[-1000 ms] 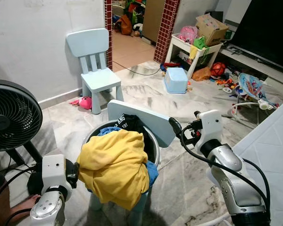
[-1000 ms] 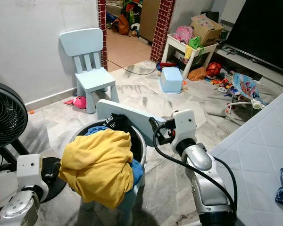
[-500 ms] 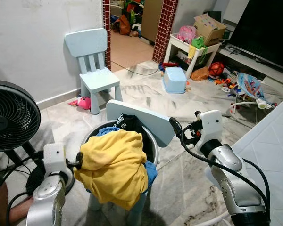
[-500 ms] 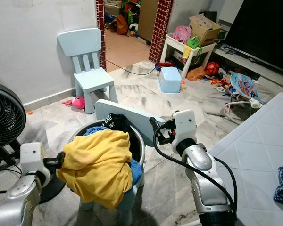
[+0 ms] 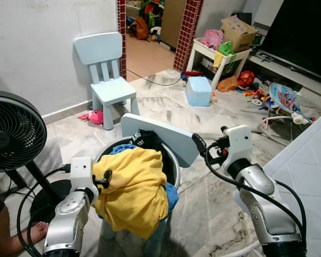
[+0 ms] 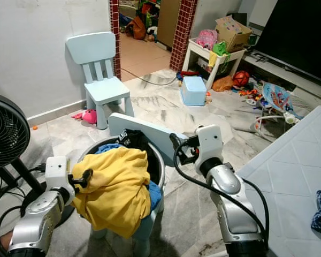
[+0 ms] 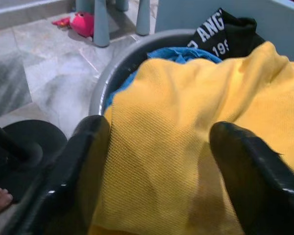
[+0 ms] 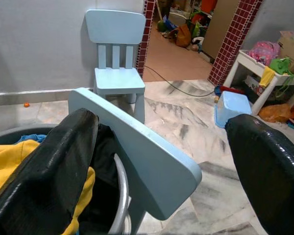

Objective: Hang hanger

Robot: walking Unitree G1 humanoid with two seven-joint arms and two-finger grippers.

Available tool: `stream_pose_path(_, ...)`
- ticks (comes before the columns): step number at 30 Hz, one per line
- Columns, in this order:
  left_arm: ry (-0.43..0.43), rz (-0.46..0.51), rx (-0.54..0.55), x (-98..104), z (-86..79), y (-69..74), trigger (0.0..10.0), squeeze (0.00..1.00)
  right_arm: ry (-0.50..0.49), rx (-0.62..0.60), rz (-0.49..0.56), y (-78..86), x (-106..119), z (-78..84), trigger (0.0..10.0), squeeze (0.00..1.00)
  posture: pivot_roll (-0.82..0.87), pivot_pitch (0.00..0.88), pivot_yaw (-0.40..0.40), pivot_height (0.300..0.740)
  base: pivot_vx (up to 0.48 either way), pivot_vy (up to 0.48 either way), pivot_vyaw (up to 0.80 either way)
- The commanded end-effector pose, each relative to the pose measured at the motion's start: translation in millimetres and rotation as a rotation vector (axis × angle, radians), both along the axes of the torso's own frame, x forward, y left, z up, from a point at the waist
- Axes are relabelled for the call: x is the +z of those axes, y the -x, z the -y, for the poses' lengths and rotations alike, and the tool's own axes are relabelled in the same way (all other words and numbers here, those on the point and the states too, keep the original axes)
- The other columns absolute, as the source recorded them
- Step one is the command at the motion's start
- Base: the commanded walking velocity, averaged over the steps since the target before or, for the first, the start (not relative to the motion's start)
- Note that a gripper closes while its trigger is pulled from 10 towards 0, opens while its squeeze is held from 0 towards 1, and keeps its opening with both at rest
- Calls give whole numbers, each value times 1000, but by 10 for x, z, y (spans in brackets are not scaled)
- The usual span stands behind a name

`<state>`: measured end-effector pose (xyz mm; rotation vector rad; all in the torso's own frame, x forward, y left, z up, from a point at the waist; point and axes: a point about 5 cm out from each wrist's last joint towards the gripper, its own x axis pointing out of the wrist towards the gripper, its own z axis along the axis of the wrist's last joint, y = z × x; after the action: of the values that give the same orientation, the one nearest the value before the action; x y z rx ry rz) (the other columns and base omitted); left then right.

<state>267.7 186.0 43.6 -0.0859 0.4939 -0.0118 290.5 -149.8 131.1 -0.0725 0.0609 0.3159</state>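
Left end effector (image 5: 102, 178) released, its two black fingers (image 7: 83, 161) spread over the near edge of the crumpled yellow knit garment (image 5: 134, 190), one fingertip touching the cloth. The garment lies heaped on top of a round grey laundry basket (image 5: 174, 163), draping over its front rim; blue cloth (image 7: 186, 53) and a black printed garment (image 5: 147, 140) lie beneath and behind it. The basket stands on a pale blue plastic child's chair (image 5: 166, 136), against its tilted backrest. Right end effector (image 8: 161, 147) released, fingers wide apart, held in the air just beside that backrest. No hanger can be made out. A second pale blue child's chair (image 5: 107, 75) stands by the white wall; a black floor fan (image 5: 13, 134) stands at left on the marble floor (image 5: 203, 203).
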Motion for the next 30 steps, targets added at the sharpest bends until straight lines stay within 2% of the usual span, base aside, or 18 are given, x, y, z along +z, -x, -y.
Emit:
stream_pose_path(1,10,-10,-18,-3,31,1,0,0,12,-23,4,-4,9,49,10000,0,-132,0,-99,740,0,0,0)
stream_pose_path(7,-14,-72,-7,-107,-39,45,0,0,10,-17,2,0,3,23,10000,0,-131,0,-102,740,0,0,0)
stream_pose_path(9,-19,-74,-6,-104,-40,49,1333,0,11,-16,2,0,4,26,10000,0,-131,0,-101,740,0,0,0)
stream_pose_path(10,-19,-74,-6,-104,-40,49,1333,0,11,-16,2,0,4,26,10000,0,-131,0,-101,740,0,0,0)
stream_pose_path(11,-24,-81,-3,-111,-52,73,7882,0,12,-17,2,-5,7,38,10000,0,-131,0,-101,740,0,0,0)
stream_pose_path(12,-23,-87,3,-120,-61,94,10000,0,14,-18,2,-8,8,45,10000,0,-131,0,-101,740,0,0,0)
stream_pose_path(17,-13,-99,7,-175,-91,145,9882,0,16,-18,-1,-6,-3,40,10000,0,-127,0,-102,740,0,0,0)
stream_pose_path(18,-6,-95,5,-179,-97,137,3882,0,15,-16,-2,-3,-5,30,10000,0,-127,0,-102,740,0,0,0)
stream_pose_path(19,-6,-95,5,-179,-97,137,3882,0,15,-16,-2,-3,-5,30,10000,0,-127,0,-102,740,0,0,0)
stream_pose_path(20,2,-88,3,-181,-109,114,0,0,15,-12,-2,-1,-6,14,10000,0,-126,0,-102,740,0,0,0)
stream_pose_path(30,-15,-62,-19,-121,-155,-7,0,0,23,-25,3,-19,5,57,10000,0,-132,0,-97,740,0,0,0)
